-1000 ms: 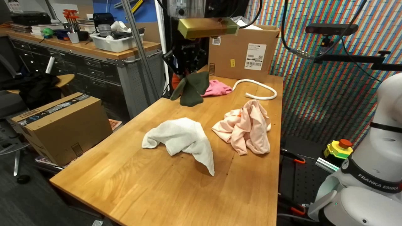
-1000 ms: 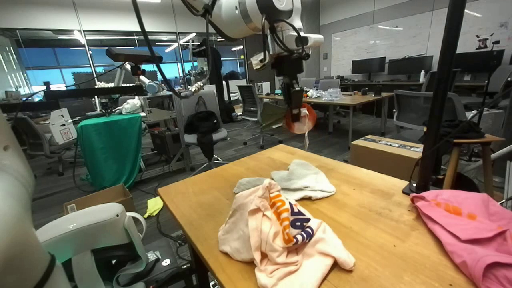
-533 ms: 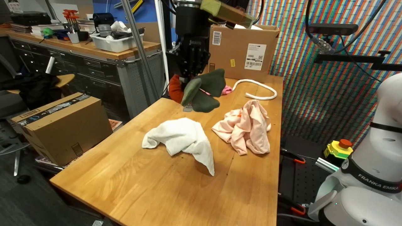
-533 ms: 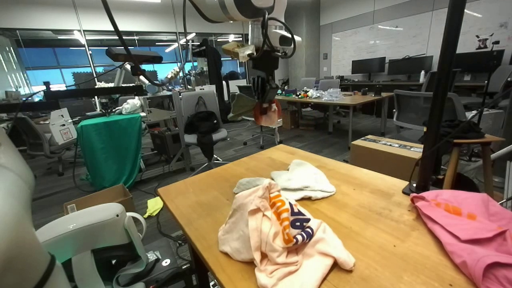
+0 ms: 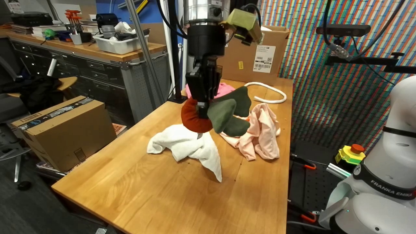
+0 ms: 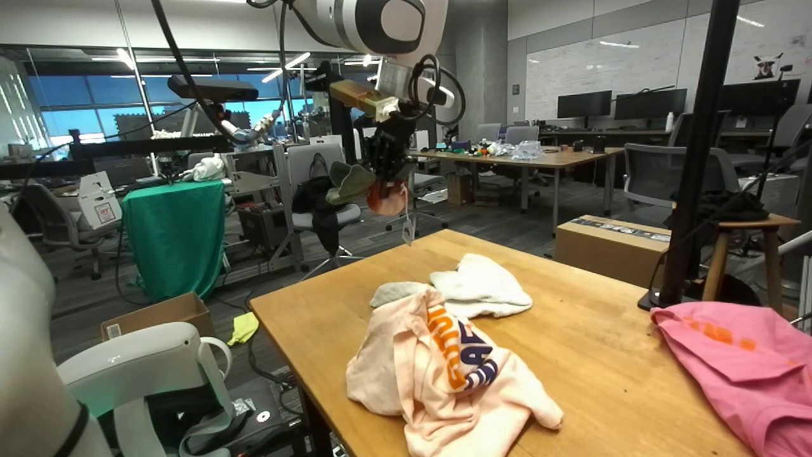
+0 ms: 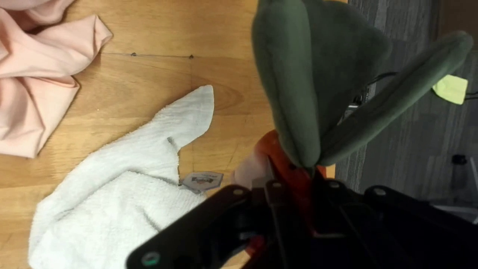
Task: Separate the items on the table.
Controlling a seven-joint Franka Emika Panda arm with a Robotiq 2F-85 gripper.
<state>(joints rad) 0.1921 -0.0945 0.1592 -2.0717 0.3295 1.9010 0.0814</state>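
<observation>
Box (image 5: 65,136) at far left in an exterior view, tape across its top, sitting low beside the table (image 5: 156,201). Slide right onto the wood and we find the white cloth (image 5: 187,144), crumpled, one long corner pointing toward the near edge. Behind it, at the far end, lies the pink cloth (image 5: 225,89), partly masked by the gripper (image 5: 203,111), just beside the foot of a black post (image 6: 700,152). Now the action: the gripper points down, jaws clamped on the round red part of the plush (image 5: 222,113), hoisted above the table, green flaps fanning out to one side, a small tag (image 6: 408,230) dangling underneath! Next across, the peach cloth (image 5: 261,139), heaped in folds, its orange and dark lettering (image 6: 474,349) on show in an exterior view; the wrist view has bare wood between it and the white cloth. Beyond it the white cord (image 5: 276,101) bends like a hook in front of a carton (image 5: 248,71), and over at far right stands the arm's white base (image 5: 380,211), a red-topped button (image 5: 351,154) just to its left.
</observation>
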